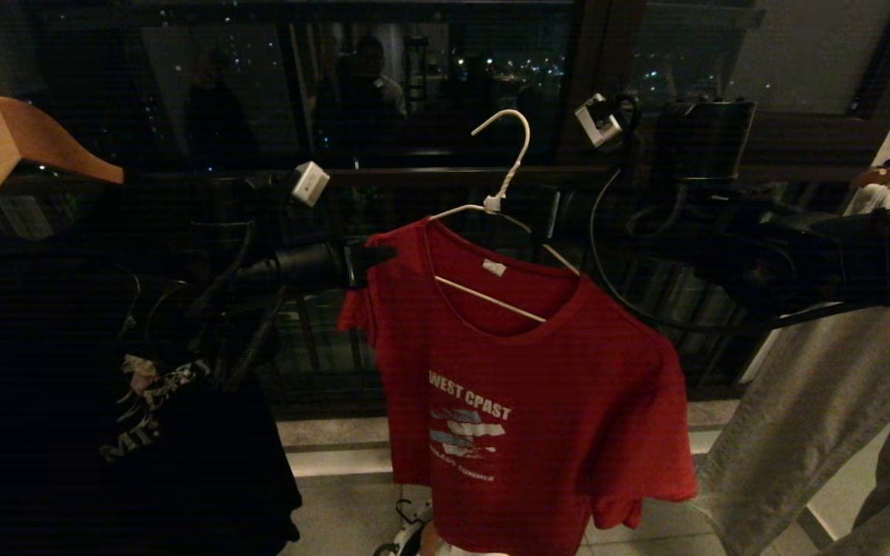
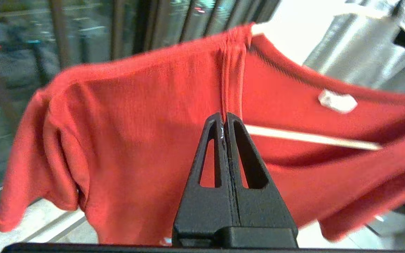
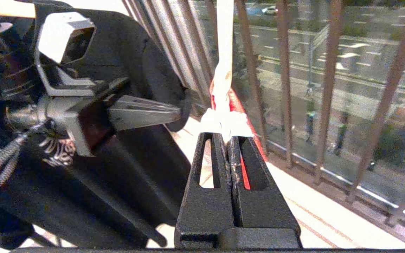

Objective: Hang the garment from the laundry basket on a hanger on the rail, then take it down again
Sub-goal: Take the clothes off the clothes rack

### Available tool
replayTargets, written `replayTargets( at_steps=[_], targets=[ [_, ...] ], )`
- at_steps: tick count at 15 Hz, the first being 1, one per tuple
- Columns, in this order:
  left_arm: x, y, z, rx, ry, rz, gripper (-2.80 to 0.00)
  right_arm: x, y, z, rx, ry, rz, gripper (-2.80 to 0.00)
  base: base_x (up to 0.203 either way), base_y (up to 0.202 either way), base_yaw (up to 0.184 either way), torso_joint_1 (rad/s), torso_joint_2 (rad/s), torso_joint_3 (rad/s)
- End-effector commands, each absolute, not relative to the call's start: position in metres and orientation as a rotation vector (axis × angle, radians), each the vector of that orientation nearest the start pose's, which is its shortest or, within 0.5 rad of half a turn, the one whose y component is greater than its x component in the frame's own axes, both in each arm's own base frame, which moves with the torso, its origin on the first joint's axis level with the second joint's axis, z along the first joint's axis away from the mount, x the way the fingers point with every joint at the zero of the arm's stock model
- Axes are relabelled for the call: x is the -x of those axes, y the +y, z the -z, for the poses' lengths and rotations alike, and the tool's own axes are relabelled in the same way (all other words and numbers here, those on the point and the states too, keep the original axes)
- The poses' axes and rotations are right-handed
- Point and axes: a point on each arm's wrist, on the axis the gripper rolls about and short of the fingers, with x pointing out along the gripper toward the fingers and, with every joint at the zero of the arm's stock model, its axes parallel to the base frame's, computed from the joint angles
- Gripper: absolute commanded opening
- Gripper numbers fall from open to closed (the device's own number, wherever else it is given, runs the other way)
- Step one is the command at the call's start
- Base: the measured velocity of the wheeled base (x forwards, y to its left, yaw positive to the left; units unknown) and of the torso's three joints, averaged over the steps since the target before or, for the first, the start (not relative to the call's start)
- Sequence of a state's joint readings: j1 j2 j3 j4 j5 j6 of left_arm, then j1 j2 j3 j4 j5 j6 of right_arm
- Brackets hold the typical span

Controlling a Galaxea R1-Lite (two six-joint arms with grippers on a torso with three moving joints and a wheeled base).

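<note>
Shirt sits on hanger, mid-air, hook not on any rail in view. Left tool is fully closed, pinching a fold of the shirt's shoulder, probably to tug it square on the wire. Right tool is clamped shut on the hanger neck, carrying the load. Black tee hangs off to the left.

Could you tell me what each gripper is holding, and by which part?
Left gripper: red T-shirt, pinched at its shoulder. Right gripper: thin white wire hanger, at its twisted neck.
</note>
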State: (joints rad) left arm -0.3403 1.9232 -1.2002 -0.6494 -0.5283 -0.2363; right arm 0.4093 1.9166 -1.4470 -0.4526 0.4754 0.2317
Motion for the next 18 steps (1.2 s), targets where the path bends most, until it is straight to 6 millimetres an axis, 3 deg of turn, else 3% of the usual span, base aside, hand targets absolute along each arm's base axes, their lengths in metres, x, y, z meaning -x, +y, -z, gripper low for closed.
replayTargets(
  at_steps=[1,10,18],
  targets=[
    [-0.358,-0.143,-0.214,0.219,0.172,0.847,-2.80,-0.355,0.169,-0.268,-0.221,0.122,-0.878,-2.80,0.000,0.000,0.000,0.000,0.00,0.000],
    [-0.365,-0.157,-0.207,0.135,0.124,0.695,-2.80,-0.347,0.184,-0.269,-0.252,0.129,-0.859,-2.80,0.000,0.000,0.000,0.000,0.00,0.000],
    [-0.357,-0.173,-0.223,0.138,0.076,0.587,-2.80,-0.347,0.195,-0.268,-0.262,0.127,-0.828,-2.80,0.000,0.000,0.000,0.000,0.00,0.000]
  ],
)
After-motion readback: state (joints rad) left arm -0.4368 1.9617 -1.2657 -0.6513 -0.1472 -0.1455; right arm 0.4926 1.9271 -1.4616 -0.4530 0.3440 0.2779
